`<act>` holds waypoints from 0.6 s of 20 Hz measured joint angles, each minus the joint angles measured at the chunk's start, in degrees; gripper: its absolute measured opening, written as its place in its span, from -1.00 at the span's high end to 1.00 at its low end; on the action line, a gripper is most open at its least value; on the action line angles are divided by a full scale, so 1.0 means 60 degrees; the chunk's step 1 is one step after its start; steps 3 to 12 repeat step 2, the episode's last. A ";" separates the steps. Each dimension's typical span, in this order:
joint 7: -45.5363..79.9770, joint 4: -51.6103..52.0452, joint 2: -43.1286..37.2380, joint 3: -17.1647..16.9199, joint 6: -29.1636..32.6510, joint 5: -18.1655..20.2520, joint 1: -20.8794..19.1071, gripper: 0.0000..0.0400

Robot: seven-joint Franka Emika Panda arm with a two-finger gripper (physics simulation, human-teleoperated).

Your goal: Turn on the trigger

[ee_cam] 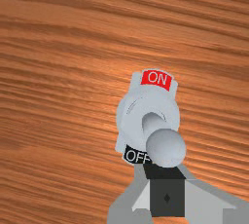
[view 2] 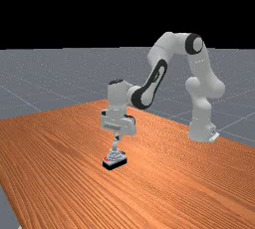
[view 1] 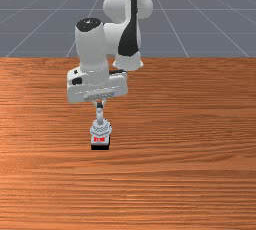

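In the front view my gripper (view 1: 99, 103) is low over the switch (view 1: 101, 130), right at the upper end of its lever (view 1: 100, 116). The far view has the gripper (view 2: 117, 136) directly above the switch (view 2: 115, 159). In the wrist view the gripper (ee_cam: 167, 194) looks shut, its fingers together beside the lever's round knob (ee_cam: 166, 147), not around it; whether they touch it I cannot tell. The lever tilts away from the red ON label (ee_cam: 157, 79) and toward the black OFF label (ee_cam: 136, 156), which the knob partly covers.
The switch's black base (view 1: 100, 147) rests on the wooden table (view 1: 190, 149). Behind it, in the front view, the arm reaches over the table's far edge.
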 joint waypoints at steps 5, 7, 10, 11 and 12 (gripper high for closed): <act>-0.0451 0.0621 0.0328 0.0098 -0.0327 0.0041 -0.0161 0.99; -0.0451 0.0621 0.0328 0.0098 -0.0327 0.0041 -0.0161 0.99; -0.0451 0.0621 0.0328 0.0098 -0.0327 0.0041 -0.0161 0.99; -0.0451 0.0621 0.0328 0.0098 -0.0327 0.0041 -0.0161 0.99; -0.0451 0.0621 0.0328 0.0098 -0.0327 0.0041 -0.0161 0.99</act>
